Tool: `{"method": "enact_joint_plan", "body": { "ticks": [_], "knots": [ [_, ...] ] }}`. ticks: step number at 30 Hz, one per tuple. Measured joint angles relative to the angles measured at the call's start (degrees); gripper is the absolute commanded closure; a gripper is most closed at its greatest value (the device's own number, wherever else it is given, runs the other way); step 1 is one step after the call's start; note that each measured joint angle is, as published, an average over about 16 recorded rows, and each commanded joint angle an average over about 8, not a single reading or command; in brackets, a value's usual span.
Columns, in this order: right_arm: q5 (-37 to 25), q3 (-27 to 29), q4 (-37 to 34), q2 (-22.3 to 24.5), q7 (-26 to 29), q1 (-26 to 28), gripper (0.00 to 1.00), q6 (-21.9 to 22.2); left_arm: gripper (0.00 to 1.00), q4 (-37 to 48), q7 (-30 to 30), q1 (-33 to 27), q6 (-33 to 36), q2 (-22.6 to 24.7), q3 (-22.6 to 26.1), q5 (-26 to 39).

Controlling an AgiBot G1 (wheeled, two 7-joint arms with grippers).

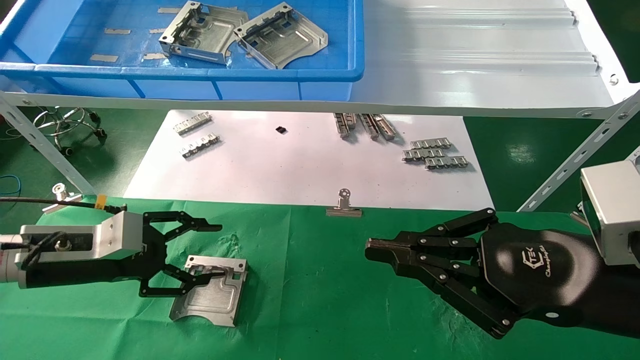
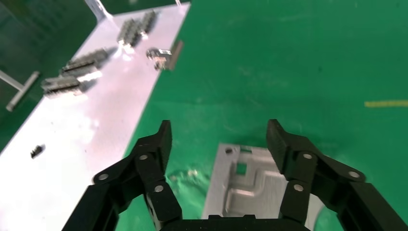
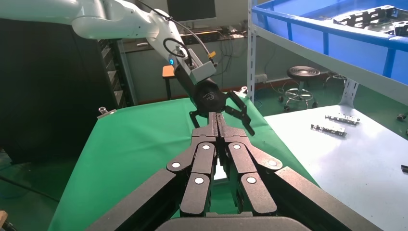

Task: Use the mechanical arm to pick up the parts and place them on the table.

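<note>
We see one part (image 1: 209, 290) lying flat on the table (image 1: 310, 300), two more parts (image 1: 242, 34) in the blue bin (image 1: 200, 75) on the shelf. The left gripper (image 1: 212, 250) hovers over the table part, fingers (image 2: 161, 142) spread, not pinching it. The right gripper (image 1: 372, 250) rests nearby, fingers pressed together.

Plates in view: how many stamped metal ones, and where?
3. Two lie side by side in the blue bin on the shelf: one, another. The third lies on the green table under the open left gripper.
</note>
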Motion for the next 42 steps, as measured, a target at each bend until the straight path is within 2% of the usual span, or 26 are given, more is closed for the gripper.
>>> {"method": "enact_joint_plan", "body": {
  "ticks": [42],
  "knots": [
    [0.0,0.0,0.0,0.0,0.0,0.0,0.00,0.0,0.00,-46.9,-39.9,22.2,-4.5,-12.2,-22.8,-13.0]
  ]
}}
